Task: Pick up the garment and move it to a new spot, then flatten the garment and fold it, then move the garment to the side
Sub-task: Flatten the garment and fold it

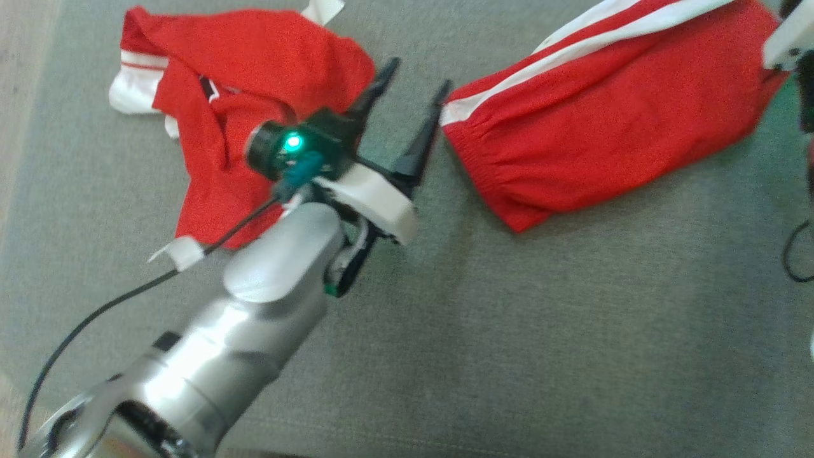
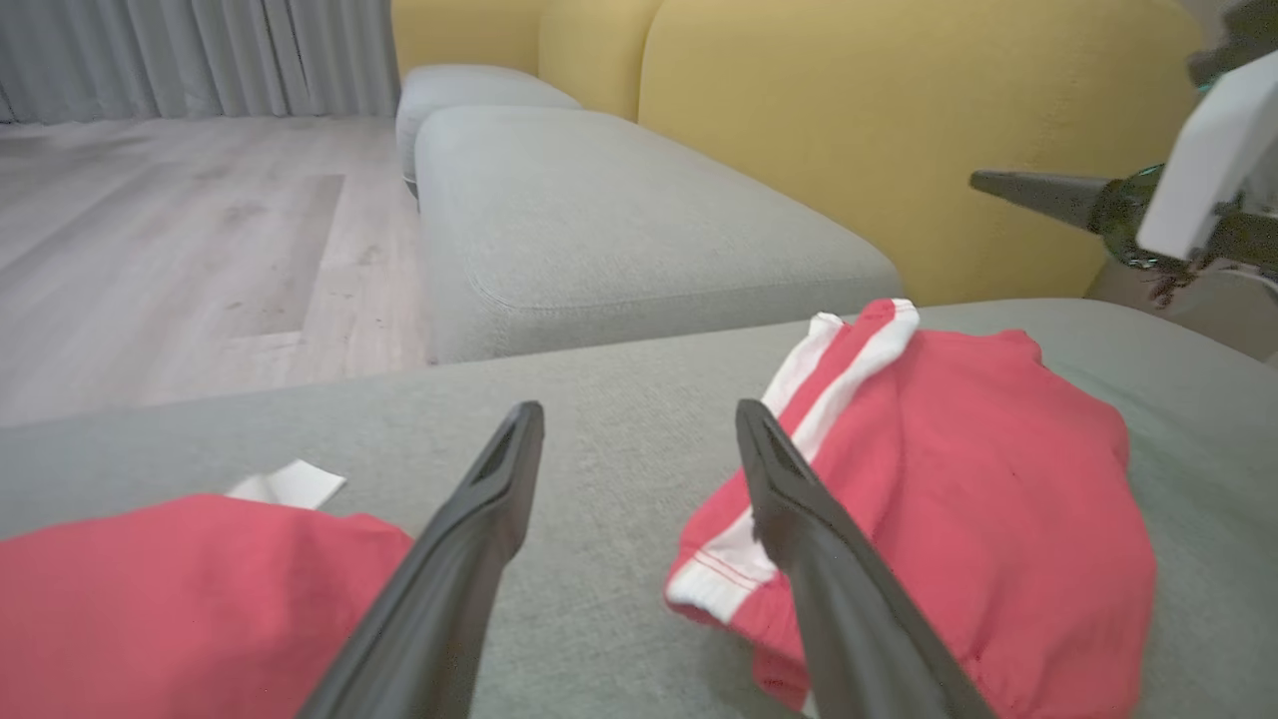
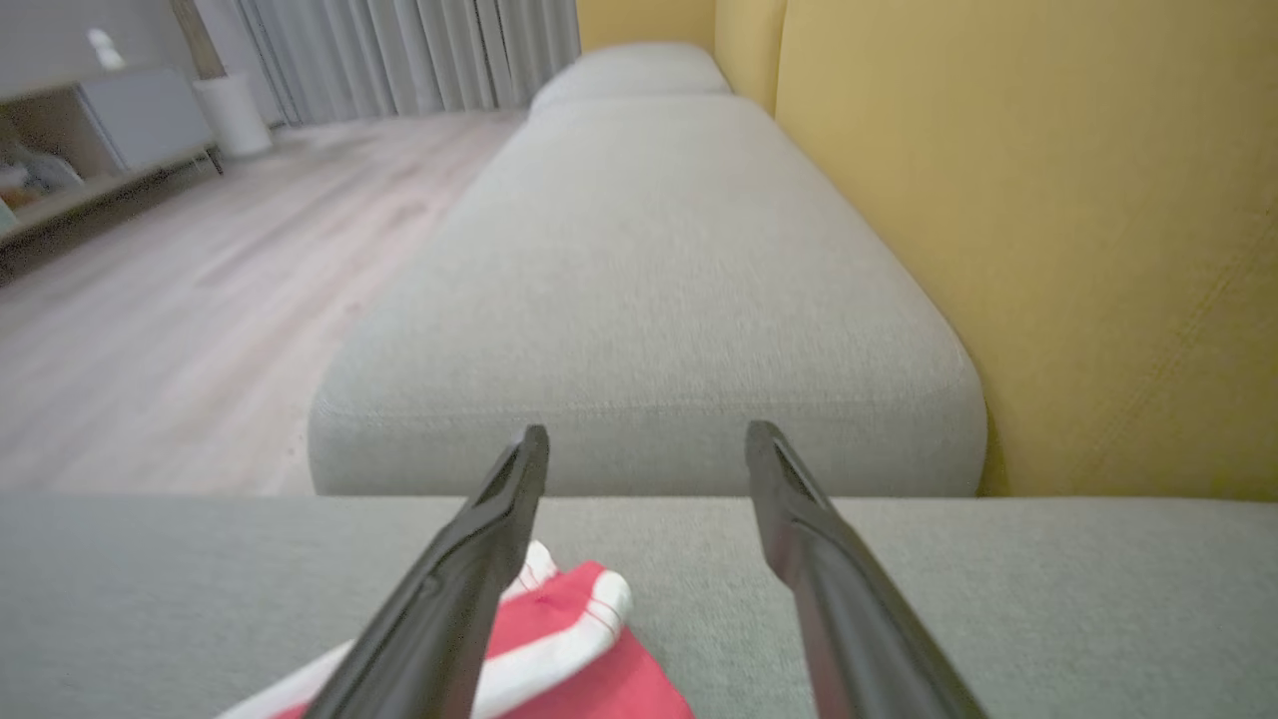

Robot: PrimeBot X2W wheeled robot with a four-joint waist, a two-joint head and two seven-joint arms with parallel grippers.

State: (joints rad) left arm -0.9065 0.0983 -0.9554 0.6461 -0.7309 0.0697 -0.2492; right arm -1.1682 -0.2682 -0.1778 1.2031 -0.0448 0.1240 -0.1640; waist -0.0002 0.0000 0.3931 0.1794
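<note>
Matt red knit garment [image 1: 604,127] lies on coarse grey-woven cushion [image 1: 509,350].

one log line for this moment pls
left end effector: open, empty, over gap between garments | right end effector: open, empty | folded red garment: lying on cushion, right | crumpled red garment: left

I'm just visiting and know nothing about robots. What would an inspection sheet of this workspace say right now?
Surface: grey cushion, flat.
Job's things: red striped garment lying loosely folded, held by nothing.
Clutter: crumpled red garment to its left, apart.
Tools: left tool open, over bare cushion between both garments; right tool open, empty.
Cables: black cable running back from the left tool; second cable at the right edge.
Surroundings: yellow backrest, second cushion, wood floor, curtains.
</note>
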